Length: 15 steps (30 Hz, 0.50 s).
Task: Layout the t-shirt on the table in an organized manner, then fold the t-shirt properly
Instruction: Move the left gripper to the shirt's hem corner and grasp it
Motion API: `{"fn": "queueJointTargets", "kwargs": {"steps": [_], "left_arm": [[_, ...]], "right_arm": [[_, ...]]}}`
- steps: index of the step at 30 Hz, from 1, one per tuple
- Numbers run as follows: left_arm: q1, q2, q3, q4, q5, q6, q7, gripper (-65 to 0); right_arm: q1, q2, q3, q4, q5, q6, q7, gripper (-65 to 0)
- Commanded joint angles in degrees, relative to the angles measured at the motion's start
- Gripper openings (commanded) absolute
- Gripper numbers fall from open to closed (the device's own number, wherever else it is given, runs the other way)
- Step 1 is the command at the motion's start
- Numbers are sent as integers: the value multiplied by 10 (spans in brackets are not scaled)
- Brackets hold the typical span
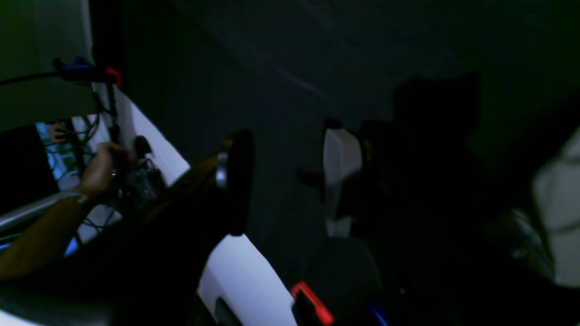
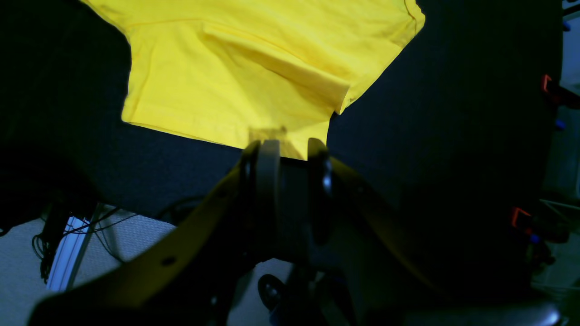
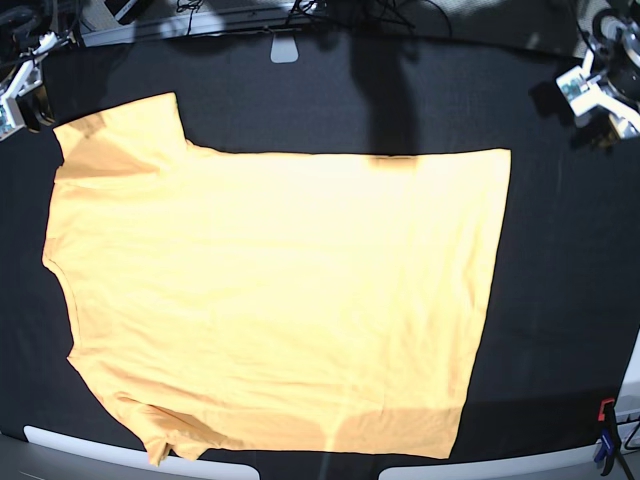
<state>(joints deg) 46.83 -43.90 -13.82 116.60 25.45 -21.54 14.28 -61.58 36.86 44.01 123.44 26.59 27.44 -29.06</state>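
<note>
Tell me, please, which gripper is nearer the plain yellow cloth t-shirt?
Right. The right gripper hangs high above the table near a sleeve edge of the plain yellow cloth t-shirt; the left gripper hangs over bare black table cloth, apart from it.

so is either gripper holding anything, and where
Left gripper is open, holding nothing. Right gripper hangs high above the table near the t-shirt sleeve hem, holding nothing.
</note>
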Motion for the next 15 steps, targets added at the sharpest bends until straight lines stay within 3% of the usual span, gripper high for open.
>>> {"fn": "queueJointTargets", "kwargs": {"steps": [1, 5, 7, 15], "left_arm": [[-6, -7, -3, 3, 0, 10, -18, -415], [-29, -7, 1, 0, -11, 11, -62, -415], [-42, -7, 18, 0, -24, 9, -59, -415], [-141, -7, 178, -57, -12, 12, -13, -415]], "right_arm": [[-3, 6, 7, 7, 4, -3, 10, -539], [-3, 6, 7, 7, 4, -3, 12, -539], [-3, 6, 7, 7, 4, -3, 12, -539], [-3, 3, 7, 7, 4, -3, 11, -539]]}}
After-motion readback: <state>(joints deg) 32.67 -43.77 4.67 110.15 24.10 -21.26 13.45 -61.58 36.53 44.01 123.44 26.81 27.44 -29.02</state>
